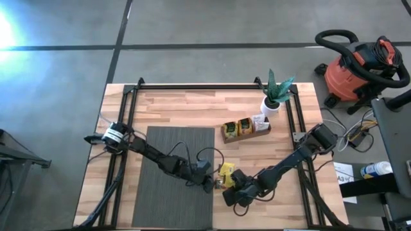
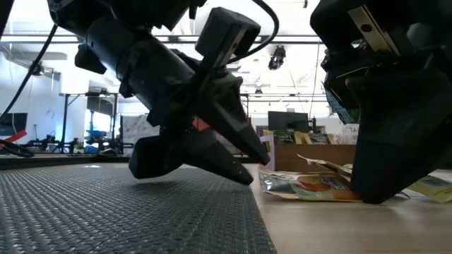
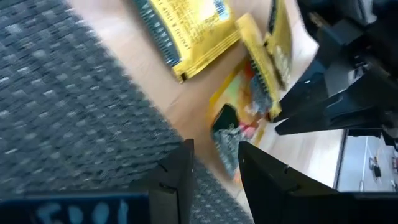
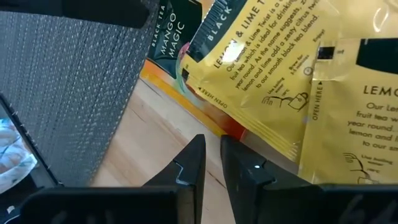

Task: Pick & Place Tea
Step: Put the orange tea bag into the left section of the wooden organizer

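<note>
A small heap of tea sachets (image 1: pixel 226 171) lies on the wood just right of the dark mat (image 1: pixel 170 160). In it are yellow ones (image 4: pixel 267 68), (image 3: pixel 186 31) and an orange and green one (image 3: pixel 233 130), which sits lowest (image 2: pixel 311 187). My left gripper (image 1: pixel 209 182) slants down over the mat's right edge. It is open by a narrow gap (image 3: pixel 214 155) and points at the orange sachet's corner. My right gripper (image 1: pixel 227 187) stands low at the near side of the heap. Its fingers (image 4: pixel 211 146) are a thin gap apart with bare wood between them. My left gripper touches nothing. My right gripper (image 2: pixel 385 187) stands right beside the sachets at table height. I cannot tell whether it touches them.
A brown wooden tray (image 1: pixel 263 130) holding more sachets stands farther back on the table. A white pot with a green plant (image 1: pixel 272 102) is behind it. Black frame rails run along the left, far and right edges. A red vacuum cleaner (image 1: pixel 359 70) sits on the floor beyond the table.
</note>
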`<state>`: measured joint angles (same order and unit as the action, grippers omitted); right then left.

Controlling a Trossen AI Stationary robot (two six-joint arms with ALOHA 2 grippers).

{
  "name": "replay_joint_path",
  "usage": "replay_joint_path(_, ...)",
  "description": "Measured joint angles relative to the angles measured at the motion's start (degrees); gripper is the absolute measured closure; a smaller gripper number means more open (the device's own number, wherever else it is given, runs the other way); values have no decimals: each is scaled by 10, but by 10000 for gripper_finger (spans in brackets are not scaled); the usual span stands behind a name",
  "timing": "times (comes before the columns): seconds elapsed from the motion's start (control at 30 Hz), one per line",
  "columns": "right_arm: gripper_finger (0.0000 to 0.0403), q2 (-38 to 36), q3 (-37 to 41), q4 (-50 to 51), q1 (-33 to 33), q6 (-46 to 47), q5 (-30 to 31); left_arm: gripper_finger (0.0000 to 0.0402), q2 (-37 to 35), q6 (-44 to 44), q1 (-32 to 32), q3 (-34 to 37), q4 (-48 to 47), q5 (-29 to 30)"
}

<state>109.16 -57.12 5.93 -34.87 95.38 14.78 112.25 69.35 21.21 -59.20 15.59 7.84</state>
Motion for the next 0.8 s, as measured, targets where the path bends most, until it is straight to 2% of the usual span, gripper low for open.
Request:
replay_joint_path(0.47,349,3,2,-32,19,-19,11,282,0,-19,-2,0,5,7)
replay_joint_path(0.8,349,3,2,-51,32,-34,16,282,0,-51,-2,-1,44,13)
